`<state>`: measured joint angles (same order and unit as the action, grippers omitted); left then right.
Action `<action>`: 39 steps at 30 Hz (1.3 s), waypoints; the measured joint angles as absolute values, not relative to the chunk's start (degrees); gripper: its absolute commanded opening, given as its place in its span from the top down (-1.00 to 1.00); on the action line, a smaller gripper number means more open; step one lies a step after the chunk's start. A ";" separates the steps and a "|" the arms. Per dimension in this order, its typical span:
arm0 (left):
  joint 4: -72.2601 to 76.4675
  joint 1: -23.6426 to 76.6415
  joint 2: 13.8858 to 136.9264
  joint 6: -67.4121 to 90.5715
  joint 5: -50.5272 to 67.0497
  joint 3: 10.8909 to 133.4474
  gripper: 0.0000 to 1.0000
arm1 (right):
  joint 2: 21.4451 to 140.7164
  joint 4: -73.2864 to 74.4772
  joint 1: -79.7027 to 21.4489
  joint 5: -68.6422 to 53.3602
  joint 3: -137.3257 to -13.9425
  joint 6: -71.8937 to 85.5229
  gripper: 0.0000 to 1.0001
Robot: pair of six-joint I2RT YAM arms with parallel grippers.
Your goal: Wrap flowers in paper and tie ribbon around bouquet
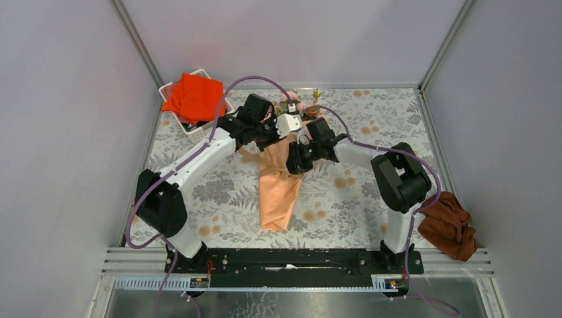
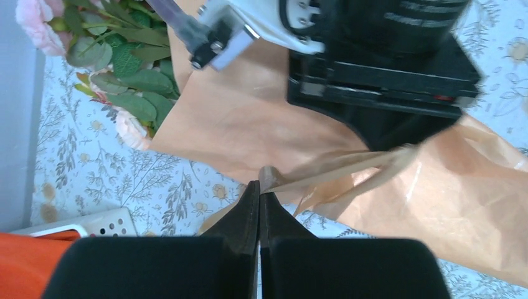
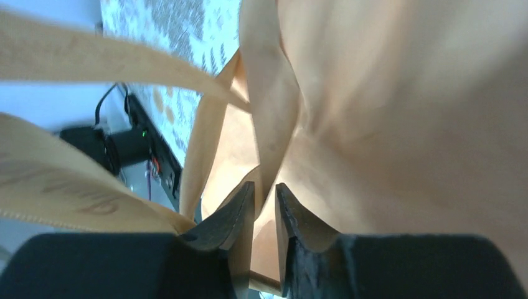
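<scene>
Floral-patterned table [image 1: 371, 199] carries the bouquet [image 1: 278, 182] mid-surface, its paper [image 3: 405, 93] cone pointing near, flowers [image 1: 296, 105] far. Left pincer [image 2: 259, 187] is clamped on the ribbon [image 2: 348, 165] end at the cone's left edge; right pincer [image 3: 264, 194] stands narrowly apart against the paper.

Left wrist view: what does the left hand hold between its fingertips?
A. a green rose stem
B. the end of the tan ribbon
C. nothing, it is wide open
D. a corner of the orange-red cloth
B: the left hand is shut with the end of the ribbon pinched at its tips, and the strip runs off to the right over the paper.
</scene>
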<state>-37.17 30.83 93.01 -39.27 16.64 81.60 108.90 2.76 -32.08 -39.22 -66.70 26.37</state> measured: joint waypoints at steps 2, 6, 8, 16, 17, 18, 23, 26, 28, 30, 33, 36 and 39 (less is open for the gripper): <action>-36.10 30.83 93.51 -39.09 15.40 81.60 1.00 | 108.90 7.31 -32.08 -42.17 -68.23 23.09 0.29; -34.02 30.83 94.78 -38.44 14.50 81.43 1.00 | 108.90 15.66 -31.90 -44.23 -72.49 16.51 0.22; -32.93 30.83 95.29 -38.02 14.57 80.86 1.00 | 108.88 18.20 -31.40 -43.94 -73.47 14.72 0.13; -31.18 30.83 100.03 -36.45 15.07 80.05 1.00 | 108.75 22.63 -27.88 -32.53 -77.06 14.61 0.04; -30.85 30.83 100.79 -36.25 15.05 79.92 1.00 | 108.49 22.59 -27.62 -30.13 -77.78 14.87 0.04; -30.74 30.83 101.21 -36.14 15.05 79.90 1.00 | 107.98 22.26 -27.40 -28.08 -78.04 15.27 0.05; -29.30 30.83 102.91 -35.38 15.03 79.90 1.00 | 101.67 18.26 -27.38 -21.32 -74.98 17.28 0.31; -28.29 30.83 103.13 -35.05 15.03 79.90 1.00 | 94.00 11.18 -28.34 -20.05 -66.72 19.38 0.43; -27.55 30.83 103.26 -34.92 15.05 79.90 1.00 | 88.75 6.07 -30.30 -19.49 -59.94 21.41 0.48; -26.94 30.83 103.53 -34.63 15.05 79.90 1.00 | 84.68 0.10 -33.28 -18.52 -53.17 25.50 0.49; -26.39 30.81 104.07 -34.30 15.07 79.90 1.00 | 81.52 -8.01 -38.35 -15.90 -44.69 32.23 0.48; -26.11 30.81 104.55 -34.04 15.14 79.92 1.00 | 81.67 -11.29 -43.59 -12.53 -41.45 37.30 0.47; -26.09 30.81 104.86 -33.85 15.29 79.92 1.00 | 82.63 -13.56 -45.95 -9.10 -41.60 40.84 0.42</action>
<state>-26.09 30.81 104.86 -33.85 15.29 79.92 82.63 -13.56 -45.95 -9.10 -41.60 40.84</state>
